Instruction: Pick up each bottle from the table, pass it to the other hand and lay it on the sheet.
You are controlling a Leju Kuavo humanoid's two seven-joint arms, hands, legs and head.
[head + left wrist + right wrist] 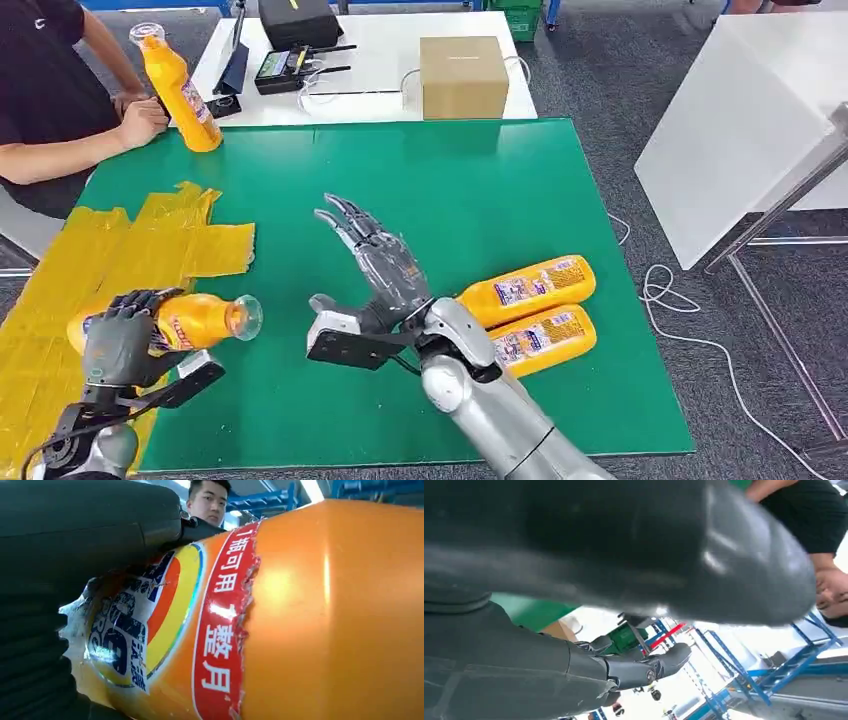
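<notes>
I see the left hand (pixel 125 340) gripping an orange bottle (pixel 195 320) on its side, cap end pointing toward the right hand, held at the edge of the yellow sheet (pixel 120 255) where it meets the green mat (pixel 480 190); can't tell if it's touching the sheet or just above. Left wrist view: bottle's label (pixel 165 625) right up against the camera, fingers wrapped over it. Right hand (pixel 375 265) is open, fingers spread and extended over mid-mat, holding nothing. Two more orange bottles (pixel 530 310) lie side by side, touching, on the mat just beside the right forearm. Fourth bottle (pixel 178 88) stands upright at the far left corner of the counter, a person's hand (pixel 140 122) against it. Cardboard box (pixel 463 77) and black radio gear (pixel 285 68) on the white table behind.
</notes>
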